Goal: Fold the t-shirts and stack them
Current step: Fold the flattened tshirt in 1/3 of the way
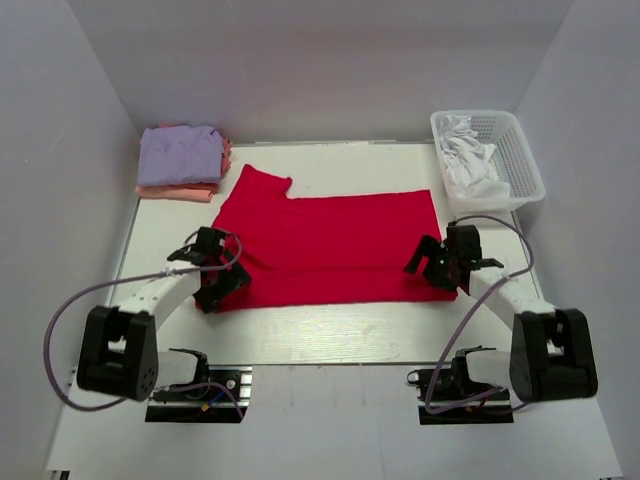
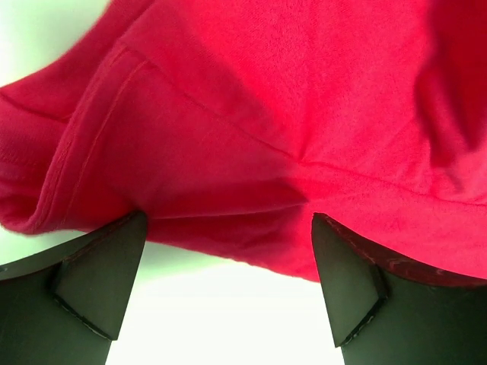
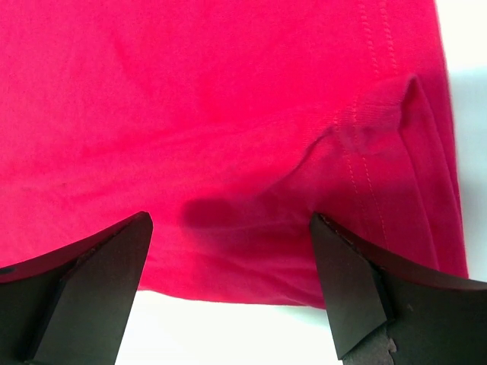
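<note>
Two hands sit over the near corners of the red t-shirt (image 1: 330,240), which lies spread flat on the worktop (image 1: 330,335) with one sleeve poking out at its far left. The left hand (image 1: 214,270) is open, its fingers (image 2: 99,266) spread wide, and the shirt's near edge runs across the gap between the fingertips (whether they touch the cloth I cannot tell), with a seamed fold bunched ahead and to the left. The right hand (image 1: 440,262) is open too, its fingers (image 3: 350,281) wide apart, the red edge between the tips and a stitched hem running ahead on the right. Well beyond the left hand, the lavender t-shirt (image 1: 180,155) lies folded on top of the salmon-pink t-shirt (image 1: 172,192). Beyond the right hand stands a white lattice basket (image 1: 528,170) holding white cloth (image 1: 468,160).
</note>
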### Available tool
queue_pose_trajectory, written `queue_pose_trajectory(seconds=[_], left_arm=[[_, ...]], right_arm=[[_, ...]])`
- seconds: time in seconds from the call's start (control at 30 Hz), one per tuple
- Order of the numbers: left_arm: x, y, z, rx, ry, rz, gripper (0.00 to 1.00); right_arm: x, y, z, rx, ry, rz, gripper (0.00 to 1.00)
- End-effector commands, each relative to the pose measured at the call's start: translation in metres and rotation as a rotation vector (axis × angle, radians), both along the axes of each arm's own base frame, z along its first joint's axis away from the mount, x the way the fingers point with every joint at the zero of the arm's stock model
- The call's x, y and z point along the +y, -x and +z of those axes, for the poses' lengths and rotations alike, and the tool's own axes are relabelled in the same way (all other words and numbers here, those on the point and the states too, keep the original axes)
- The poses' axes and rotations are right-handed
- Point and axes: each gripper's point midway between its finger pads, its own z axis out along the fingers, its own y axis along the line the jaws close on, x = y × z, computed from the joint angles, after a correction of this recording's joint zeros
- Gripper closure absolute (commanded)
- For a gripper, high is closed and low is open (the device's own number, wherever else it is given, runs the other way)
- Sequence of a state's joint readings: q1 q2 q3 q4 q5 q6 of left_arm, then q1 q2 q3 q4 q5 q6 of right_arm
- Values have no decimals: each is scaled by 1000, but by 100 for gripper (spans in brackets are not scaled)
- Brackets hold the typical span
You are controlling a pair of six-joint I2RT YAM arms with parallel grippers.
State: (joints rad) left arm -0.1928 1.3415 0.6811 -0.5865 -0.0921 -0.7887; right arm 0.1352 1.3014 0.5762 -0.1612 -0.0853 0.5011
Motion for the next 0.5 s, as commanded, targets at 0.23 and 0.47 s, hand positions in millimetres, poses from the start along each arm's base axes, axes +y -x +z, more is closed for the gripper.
queue_pose_trajectory(seconds=[0.23,0.47], left_arm=[[0,68,65,86,73,131,0],[-7,-13,110,-110,48,37,0]], right_arm=[[2,53,34,-42,-42,32,10],[16,28,62,-193,-73,147,10]])
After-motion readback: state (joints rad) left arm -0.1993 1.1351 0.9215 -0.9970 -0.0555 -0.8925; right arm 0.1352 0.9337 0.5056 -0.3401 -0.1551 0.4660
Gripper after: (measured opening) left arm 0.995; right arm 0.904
